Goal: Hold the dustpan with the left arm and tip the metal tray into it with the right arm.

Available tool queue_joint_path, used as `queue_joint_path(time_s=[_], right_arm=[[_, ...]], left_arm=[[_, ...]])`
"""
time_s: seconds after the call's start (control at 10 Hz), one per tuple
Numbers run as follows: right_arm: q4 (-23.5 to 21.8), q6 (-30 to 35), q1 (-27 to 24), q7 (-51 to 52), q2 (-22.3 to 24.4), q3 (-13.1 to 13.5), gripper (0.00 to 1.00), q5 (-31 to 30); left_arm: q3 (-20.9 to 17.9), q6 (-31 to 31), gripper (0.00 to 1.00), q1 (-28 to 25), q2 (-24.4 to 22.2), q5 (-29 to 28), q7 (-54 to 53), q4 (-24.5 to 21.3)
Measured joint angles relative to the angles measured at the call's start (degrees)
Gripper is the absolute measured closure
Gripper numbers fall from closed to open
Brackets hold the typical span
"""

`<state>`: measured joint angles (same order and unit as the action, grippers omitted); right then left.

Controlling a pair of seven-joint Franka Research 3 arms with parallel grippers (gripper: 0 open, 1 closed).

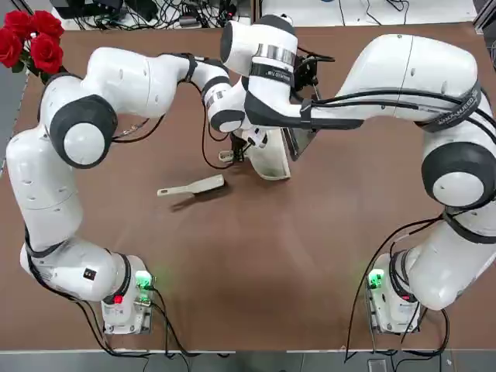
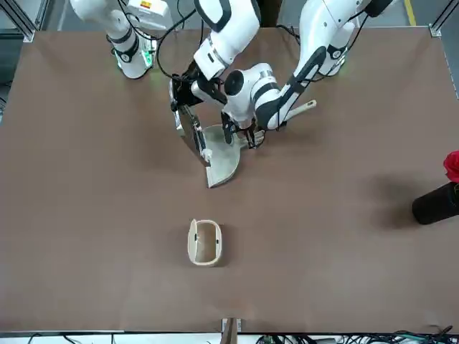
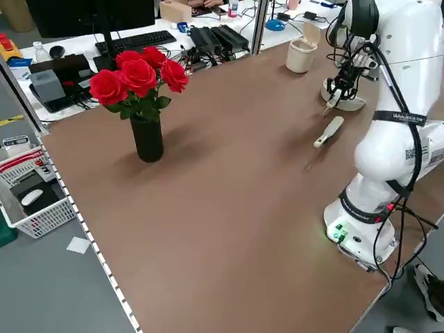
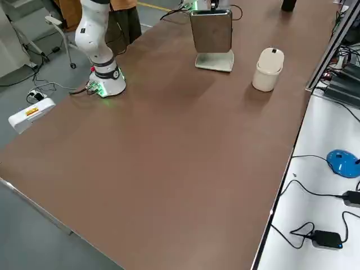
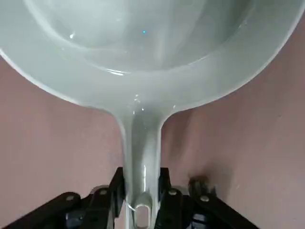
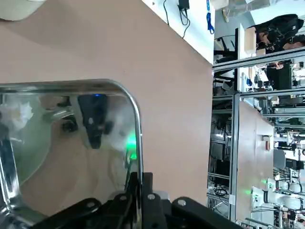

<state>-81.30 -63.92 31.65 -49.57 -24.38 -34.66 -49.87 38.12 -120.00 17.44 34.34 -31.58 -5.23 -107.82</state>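
Cream plastic dustpan (image 5: 143,57) handle sits clamped in the left gripper (image 5: 142,191), scoop held above the table (image 1: 256,263) just ahead of the fingers. Right gripper (image 6: 138,191) pinches the metal tray (image 4: 211,31) by its rim, tray tipped up almost on edge over the dustpan mouth. From the top both grippers are partly visible under the wrists. Hand brush (image 1: 192,187) lies near the left gripper; cream cup (image 2: 204,242) well apart.
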Motion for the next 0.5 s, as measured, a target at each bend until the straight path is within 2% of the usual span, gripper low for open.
queue_joint_path(time_s=[0.5], right_arm=[[1.2, 2.8, 1.9, 0.4, -0.1, 0.0, 0.95, -2.8]], left_arm=[[-0.1, 0.0, 0.67, -0.1, 0.0, 0.0, 0.0, 0.1]])
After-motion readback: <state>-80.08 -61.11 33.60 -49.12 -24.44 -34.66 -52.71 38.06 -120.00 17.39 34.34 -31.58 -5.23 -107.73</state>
